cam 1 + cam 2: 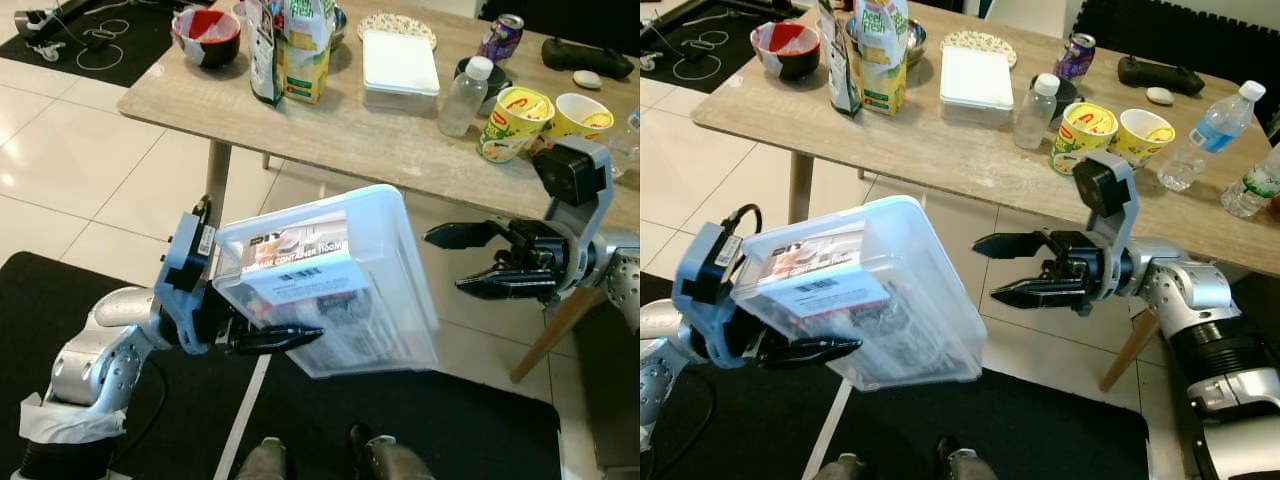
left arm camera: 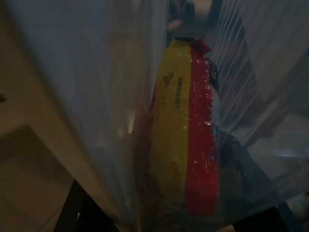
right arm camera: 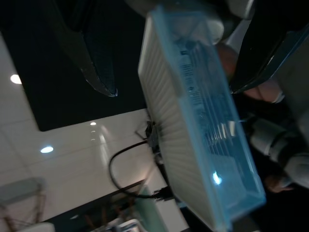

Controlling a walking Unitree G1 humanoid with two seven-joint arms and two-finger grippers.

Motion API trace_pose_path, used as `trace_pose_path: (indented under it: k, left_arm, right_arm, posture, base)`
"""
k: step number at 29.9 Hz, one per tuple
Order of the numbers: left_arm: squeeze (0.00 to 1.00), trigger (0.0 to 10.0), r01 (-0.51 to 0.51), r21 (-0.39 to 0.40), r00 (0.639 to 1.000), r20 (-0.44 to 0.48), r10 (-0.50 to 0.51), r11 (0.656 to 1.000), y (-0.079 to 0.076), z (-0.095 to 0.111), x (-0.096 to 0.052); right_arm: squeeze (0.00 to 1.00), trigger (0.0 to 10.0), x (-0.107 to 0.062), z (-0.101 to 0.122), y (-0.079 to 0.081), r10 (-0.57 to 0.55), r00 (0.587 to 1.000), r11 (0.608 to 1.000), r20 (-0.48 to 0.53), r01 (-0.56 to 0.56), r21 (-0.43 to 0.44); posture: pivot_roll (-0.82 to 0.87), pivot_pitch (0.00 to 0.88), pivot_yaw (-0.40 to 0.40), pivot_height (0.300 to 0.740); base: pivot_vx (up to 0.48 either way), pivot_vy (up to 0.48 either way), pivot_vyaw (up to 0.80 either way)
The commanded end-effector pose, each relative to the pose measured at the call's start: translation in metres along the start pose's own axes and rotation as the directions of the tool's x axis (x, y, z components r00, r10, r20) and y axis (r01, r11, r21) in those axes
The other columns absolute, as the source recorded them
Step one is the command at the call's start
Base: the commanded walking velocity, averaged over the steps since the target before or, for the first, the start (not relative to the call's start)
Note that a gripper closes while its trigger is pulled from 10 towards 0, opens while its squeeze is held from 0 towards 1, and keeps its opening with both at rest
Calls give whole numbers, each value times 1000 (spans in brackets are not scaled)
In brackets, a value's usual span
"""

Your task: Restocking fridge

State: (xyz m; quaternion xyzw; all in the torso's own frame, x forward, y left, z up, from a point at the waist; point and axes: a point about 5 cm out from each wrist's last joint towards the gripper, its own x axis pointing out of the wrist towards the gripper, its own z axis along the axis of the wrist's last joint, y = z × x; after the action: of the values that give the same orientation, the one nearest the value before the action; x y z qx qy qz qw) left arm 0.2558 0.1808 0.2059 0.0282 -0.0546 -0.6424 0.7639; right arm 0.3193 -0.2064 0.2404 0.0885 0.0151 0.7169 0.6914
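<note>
Left eye view: left gripper (image 1: pixel 285 340) pinches a clear, ribbed plastic box (image 1: pixel 335 285), tilted mid-air; right gripper (image 1: pixel 465 262), fingers spread, moves at three o'clock in front of the wooden table (image 1: pixel 340 130).

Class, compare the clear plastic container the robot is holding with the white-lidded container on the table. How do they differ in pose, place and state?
The clear plastic container is tilted steeply, while the white-lidded container lies flat. The clear one is held in the air in front of the wooden table by the left gripper; the white-lidded one rests on the table, untouched. The clear one carries a printed label; the other's lid is plain. Both are rectangular plastic boxes.
</note>
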Motion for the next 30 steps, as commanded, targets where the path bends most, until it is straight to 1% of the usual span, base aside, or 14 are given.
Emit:
trace_pose_path:
  k: [1, 6, 7, 8, 10, 11, 15, 16, 19, 21, 23, 24, 29, 30]
  left_arm:
    - [0, 0, -28, 55, 998, -51, 31, 998, 4, 0, -2]
    - [0, 0, -129, 128, 985, -102, 142, 983, 15, -7, -1]
    - [0, 3294, -213, 234, 957, -146, 251, 949, 26, -11, 2]
    - [0, 3294, -213, 234, 957, -146, 251, 949, 26, -11, 2]
    - [0, 4510, -286, 400, 904, -188, 383, 871, 38, -19, 9]
    - [0, 10000, -282, 481, 880, -215, 424, 830, 41, -26, 13]
    - [0, 10000, -231, 623, 843, -256, 474, 748, 42, -40, 19]
    - [0, 10000, -219, 690, 835, -233, 498, 690, 41, -41, 25]
    - [0, 10000, -207, 771, 834, -182, 520, 602, 41, -39, 32]
    - [0, 10000, -199, 788, 834, -177, 523, 583, 41, -39, 32]
    - [0, 10000, -132, 865, 823, -177, 540, 484, 40, -41, 35]
    - [0, 10000, -38, 927, 813, -189, 551, 373, 41, -47, 37]
    - [0, 10000, 24, 976, 817, -143, 558, 214, 38, -58, 37]
    - [0, 10000, 24, 976, 817, -143, 558, 214, 38, -58, 37]
  right_arm:
    - [0, 10000, -9, 2, -4, -66, 998, 997, 14, 66, -25]
    - [0, 10000, -18, 4, -12, -203, 977, 978, 68, 205, -30]
    - [0, 10000, -23, 3, -18, -289, 953, 956, 94, 292, -21]
    - [0, 10000, -23, 3, -18, -289, 953, 956, 94, 292, -21]
    - [0, 10000, -27, -3, -26, -400, 910, 917, 106, 398, 43]
    - [0, 10000, -26, -9, -29, -437, 896, 899, 80, 433, 63]
    - [0, 10000, -26, -21, -35, -489, 871, 871, 43, 484, 86]
    - [0, 10000, -27, -25, -37, -521, 853, 851, 45, 515, 101]
    - [0, 10000, -30, -29, -40, -566, 823, 821, 48, 557, 127]
    - [0, 10000, -30, -30, -41, -574, 818, 815, 48, 564, 135]
    - [0, 10000, -30, -32, -44, -606, 793, 787, 61, 588, 186]
    - [0, 10000, -30, -33, -46, -630, 771, 760, 90, 588, 278]
    - [0, 10000, -25, -43, -47, -625, 777, 748, 71, 571, 338]
    - [0, 10000, -25, -43, -47, -625, 777, 748, 71, 571, 338]
  posture:
    - [56, 182, -108, 740]
    - [61, 183, -106, 740]
    - [62, 183, -105, 740]
    - [62, 183, -105, 740]
    - [66, 182, -104, 740]
    - [63, 183, -101, 740]
    - [61, 183, -100, 740]
    - [59, 183, -98, 740]
    - [59, 182, -94, 740]
    - [59, 182, -94, 740]
    - [62, 179, -94, 740]
    - [62, 179, -94, 740]
    - [63, 175, -93, 740]
    - [63, 175, -93, 740]
  base:
    - [0, 0, 0]
    - [0, 0, 0]
    - [0, 0, 0]
    - [0, 0, 0]
    - [0, 0, 0]
    - [0, 0, 0]
    - [0, 0, 0]
    - [0, 0, 0]
    - [0, 0, 0]
    - [0, 0, 0]
    - [0, 0, 0]
    - [0, 0, 0]
    - [0, 0, 0]
    - [0, 0, 0]
